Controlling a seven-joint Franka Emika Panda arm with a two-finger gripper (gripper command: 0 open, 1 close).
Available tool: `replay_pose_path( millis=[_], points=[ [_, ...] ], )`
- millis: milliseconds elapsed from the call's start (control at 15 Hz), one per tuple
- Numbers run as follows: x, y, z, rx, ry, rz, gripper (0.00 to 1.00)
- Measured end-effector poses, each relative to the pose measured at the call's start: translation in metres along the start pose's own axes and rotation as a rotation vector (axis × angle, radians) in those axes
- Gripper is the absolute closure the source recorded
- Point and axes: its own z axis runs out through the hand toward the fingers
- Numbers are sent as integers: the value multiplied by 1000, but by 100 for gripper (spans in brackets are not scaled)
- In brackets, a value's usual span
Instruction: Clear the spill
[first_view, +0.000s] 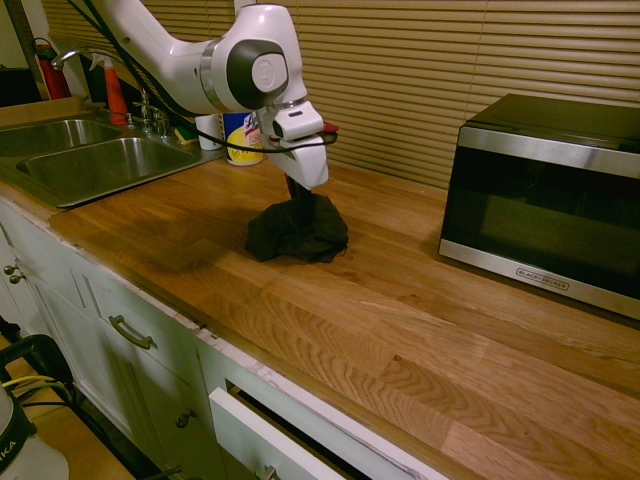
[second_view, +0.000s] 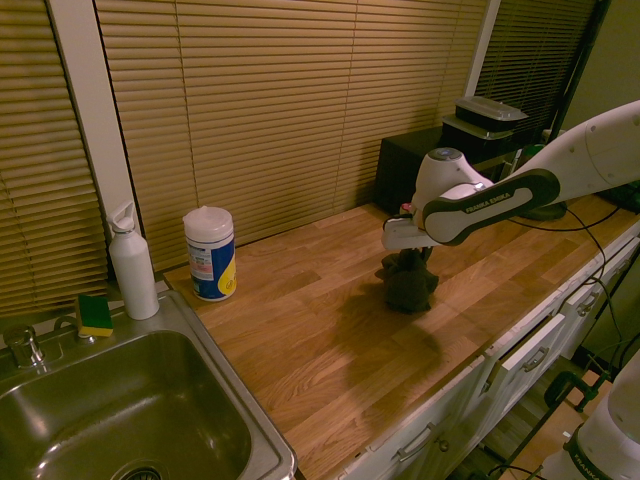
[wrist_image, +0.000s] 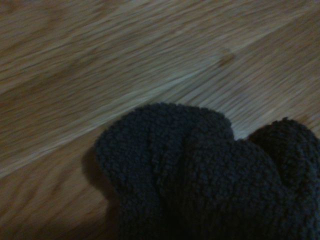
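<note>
1. The wooden counter (first_view: 420, 330) fills the lower half of the first exterior view, running from the left edge to the lower right.
2. A double steel sink (first_view: 70, 155) is sunk into it at the upper left of that view.
3. A black and silver microwave (first_view: 545, 195) stands at the right edge, well apart from everything else.
4. The white arm (first_view: 190, 60) comes in from the upper left and bends down over the middle of the counter.
5. A dark bunched cloth (first_view: 297, 230) rests on the wood at centre frame, peaked at the top.
6. The pincer (first_view: 298, 192) points straight down, clenched on the peak of the cloth.
7. A wipes tub (second_view: 210, 253) and a white water bottle (second_view: 132, 262) stand at left in the second exterior view.
8. The spill does not show in any view; only bare wood lies around the cloth.
</note>
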Motion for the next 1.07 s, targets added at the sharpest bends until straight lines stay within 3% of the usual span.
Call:
replay_pose_path(
  millis=[1067],
  points=[
    [-176,-46,-51,91,8,-268,100]
  ],
)
